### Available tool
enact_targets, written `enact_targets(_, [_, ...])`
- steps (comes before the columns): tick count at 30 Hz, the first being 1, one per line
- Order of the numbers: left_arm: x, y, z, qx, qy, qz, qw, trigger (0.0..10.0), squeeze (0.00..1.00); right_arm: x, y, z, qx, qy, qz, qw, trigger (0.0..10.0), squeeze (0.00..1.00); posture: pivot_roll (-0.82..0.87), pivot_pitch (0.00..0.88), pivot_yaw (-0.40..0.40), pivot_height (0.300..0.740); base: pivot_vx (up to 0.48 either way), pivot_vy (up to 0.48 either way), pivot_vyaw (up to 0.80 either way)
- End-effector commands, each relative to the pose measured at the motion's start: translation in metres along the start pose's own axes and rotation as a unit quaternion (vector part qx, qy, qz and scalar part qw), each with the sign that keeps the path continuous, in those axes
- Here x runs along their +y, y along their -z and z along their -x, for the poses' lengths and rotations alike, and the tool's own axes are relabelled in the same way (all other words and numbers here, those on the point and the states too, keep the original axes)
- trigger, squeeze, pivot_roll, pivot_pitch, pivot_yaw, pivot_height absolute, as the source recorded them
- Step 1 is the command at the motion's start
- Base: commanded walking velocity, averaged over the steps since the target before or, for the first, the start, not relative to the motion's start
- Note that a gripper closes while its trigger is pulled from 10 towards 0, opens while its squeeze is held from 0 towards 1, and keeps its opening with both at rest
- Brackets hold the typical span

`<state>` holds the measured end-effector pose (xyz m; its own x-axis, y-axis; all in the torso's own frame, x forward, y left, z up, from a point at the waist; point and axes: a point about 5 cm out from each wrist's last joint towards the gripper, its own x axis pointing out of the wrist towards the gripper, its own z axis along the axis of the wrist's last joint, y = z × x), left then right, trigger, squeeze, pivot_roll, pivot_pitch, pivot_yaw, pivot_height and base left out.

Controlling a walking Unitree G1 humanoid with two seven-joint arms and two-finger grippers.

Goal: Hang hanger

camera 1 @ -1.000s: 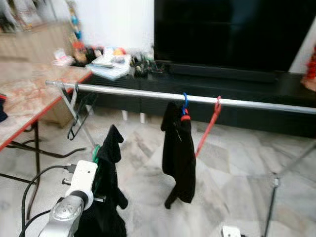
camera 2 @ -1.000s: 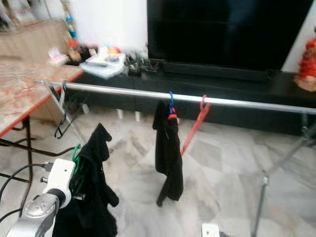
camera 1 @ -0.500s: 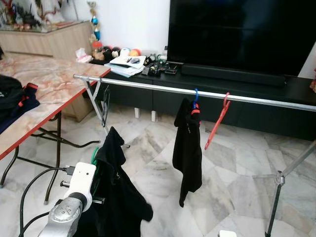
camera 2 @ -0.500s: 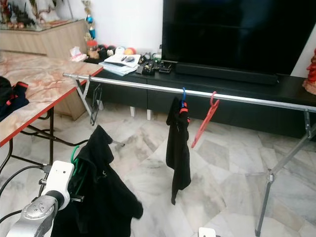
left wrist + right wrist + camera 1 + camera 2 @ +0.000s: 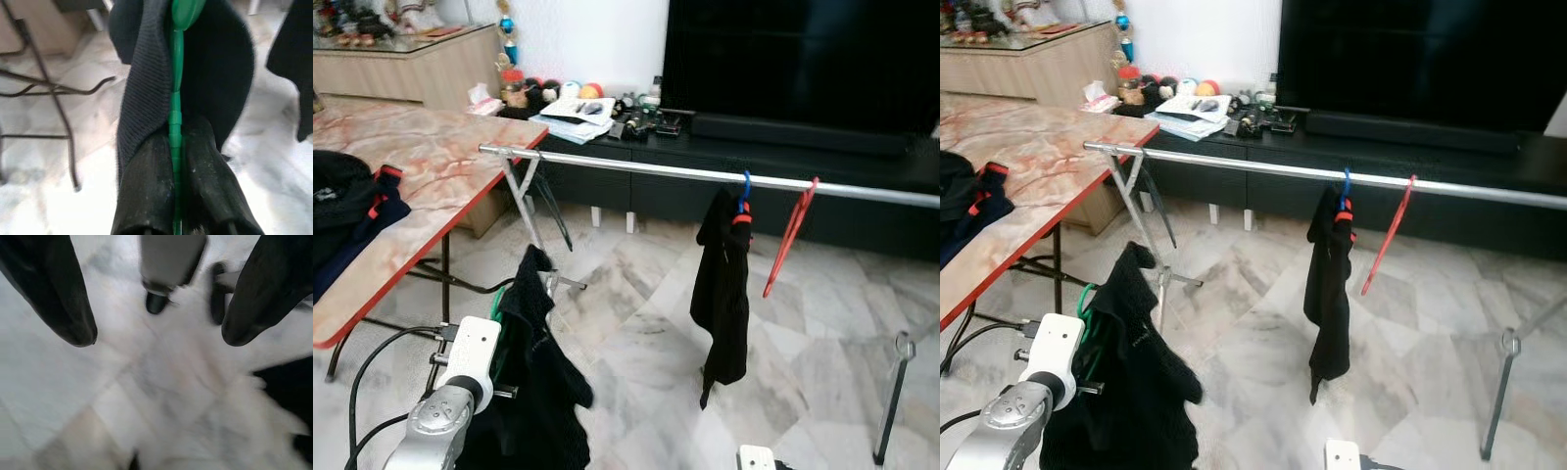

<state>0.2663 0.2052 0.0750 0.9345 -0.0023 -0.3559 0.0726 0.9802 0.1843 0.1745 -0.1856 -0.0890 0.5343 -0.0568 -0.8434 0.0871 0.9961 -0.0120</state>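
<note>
- Green plastic hanger [image 5: 175,117], draped with a dark knitted garment [image 5: 533,382], is clamped between the two black fingers of the left gripper [image 5: 175,196]; its hook end shows as a green curve near the white wrist housing.
- Landmark: long silver metal clothes rail [image 5: 636,168] on folding legs, standing across the marble floor [image 5: 636,333] in front of a black TV cabinet [image 5: 862,166].
- Held hanger sits below the rail and nearer the robot, under the rail's left end, not touching it.
- Already on the rail: blue-hooked hanger with a black garment [image 5: 724,284] near the middle; just right of it, a bare red plastic hanger [image 5: 790,235], tilted.
- Left of the rail: marble-topped table with a red edge [image 5: 421,186], with dark clothing [image 5: 342,211] lying on it.
- Right gripper [image 5: 159,333] hangs low, fingers spread wide over floor tile, holding nothing.
- Step in hand, as I judge it: carrying the loaded hanger toward the rail; hanging not yet done.
- Next move likely calls for raising the left arm so the hook clears the rail's top, then lowering it onto the bare stretch left of the black garment.
</note>
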Motion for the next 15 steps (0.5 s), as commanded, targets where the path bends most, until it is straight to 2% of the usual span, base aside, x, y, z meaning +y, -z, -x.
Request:
enact_targets(1, [0.0068, -0.0087, 0.0014, -0.018, -0.008, -0.008, 1.0, 10.0, 0.0, 0.0072, -0.0017, -0.0006, -0.002, -0.009, -0.001, 1.0, 10.0, 0.0, 0.17, 0.0, 0.006, 0.74, 0.0, 0.0, 0.0])
enact_targets(15, [0.0029, -0.0091, 0.0032, -0.021, 0.013, -0.01, 1.0, 10.0, 0.0, 0.0069, -0.002, -0.0006, -0.004, -0.005, -0.005, 1.0, 10.0, 0.0, 0.18, 0.0, 0.006, 0.74, 0.0, 0.0, 0.0])
